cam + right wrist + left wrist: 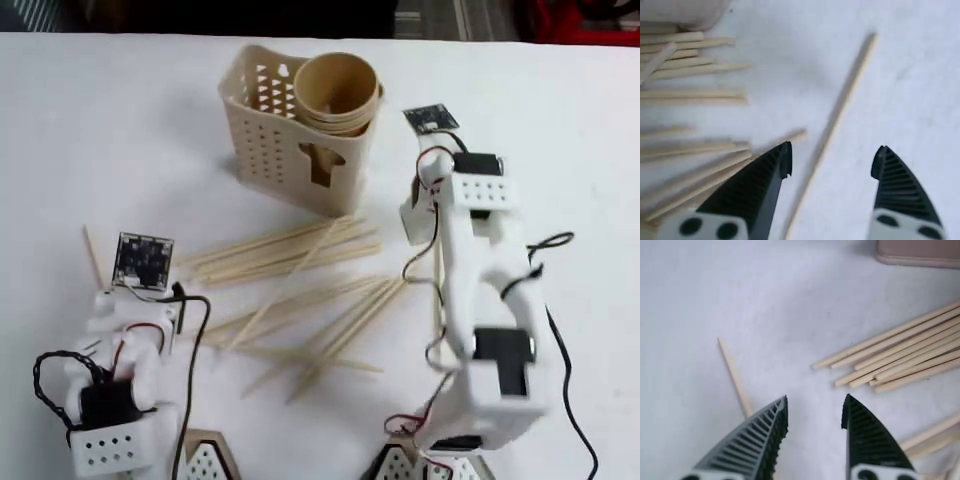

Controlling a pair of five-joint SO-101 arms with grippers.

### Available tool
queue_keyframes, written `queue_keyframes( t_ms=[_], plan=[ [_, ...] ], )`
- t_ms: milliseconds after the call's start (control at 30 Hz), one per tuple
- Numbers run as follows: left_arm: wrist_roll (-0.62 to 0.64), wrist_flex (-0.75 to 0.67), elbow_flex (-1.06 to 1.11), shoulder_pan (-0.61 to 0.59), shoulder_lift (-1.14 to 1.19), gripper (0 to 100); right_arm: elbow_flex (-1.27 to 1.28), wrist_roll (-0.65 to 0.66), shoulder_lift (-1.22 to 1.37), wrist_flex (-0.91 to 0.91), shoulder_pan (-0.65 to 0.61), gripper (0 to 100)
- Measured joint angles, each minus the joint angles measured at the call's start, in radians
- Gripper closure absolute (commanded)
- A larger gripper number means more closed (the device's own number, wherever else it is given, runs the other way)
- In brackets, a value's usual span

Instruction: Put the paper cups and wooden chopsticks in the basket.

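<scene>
One perforated basket (268, 140) is counted. One nested stack of paper cups (337, 92) is seen inside it. At least two rims can be made out, but the exact number of cups cannot be told. Well over a dozen wooden chopsticks (290, 290) are counted in the loose pile, an exact figure being prevented by overlap. Two more are counted apart from it: a first lone chopstick (92, 255) and a second lone chopstick (437, 310). Two arms are counted, the left arm (115, 400) and the right arm (490, 310).

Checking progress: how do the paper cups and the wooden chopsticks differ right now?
The paper cups stand stacked inside the basket; the wooden chopsticks lie scattered flat on the table, outside it. The cups are wide and round; the chopsticks are thin and long. Both are light tan.
</scene>
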Motion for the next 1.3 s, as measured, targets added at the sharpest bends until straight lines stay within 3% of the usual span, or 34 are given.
queue_keyframes(
  t_ms=[267,500,633,933,1300],
  plan=[
    [0.0,0.0,0.0,0.0,0.0,81,-0.221,0.0,0.354,-0.02,0.049,74.5],
    [0.0,0.0,0.0,0.0,0.0,81,-0.374,-0.002,0.486,0.005,0.063,98.0],
    [0.0,0.0,0.0,0.0,0.0,81,-0.428,-0.002,0.529,0.029,0.068,98.0],
    [0.0,0.0,0.0,0.0,0.0,81,-0.416,0.0,0.476,0.166,0.058,98.1],
    [0.0,0.0,0.0,0.0,0.0,81,-0.414,0.002,0.169,0.382,0.057,98.1]
  ],
)
